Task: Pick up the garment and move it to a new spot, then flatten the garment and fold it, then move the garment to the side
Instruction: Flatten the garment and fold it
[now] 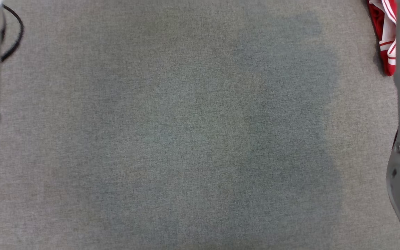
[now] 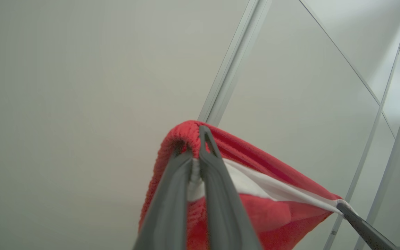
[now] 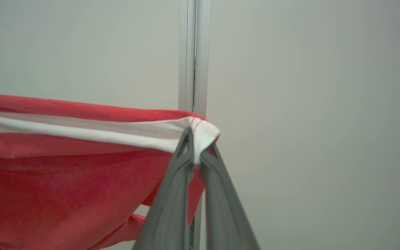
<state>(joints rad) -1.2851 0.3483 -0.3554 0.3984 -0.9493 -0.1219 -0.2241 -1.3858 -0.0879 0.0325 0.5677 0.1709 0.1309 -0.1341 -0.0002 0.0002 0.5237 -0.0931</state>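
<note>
Both grippers clenched on the garment [image 2: 273,215]. Left gripper [image 2: 193,146] pinches a rolled red edge w/ white stripe; right gripper [image 3: 197,147] pinches the white-banded corner. The top edge runs taut between the two, and the body sags below them, in the air above the bench [image 1: 186,139]. Can't tell if the low end touches the bench. Prob held at 2 pts on one edge so the cloth hangs open & drops flat when lowered. Judged step: carry/spread before flattening; fold not yet begun.
</note>
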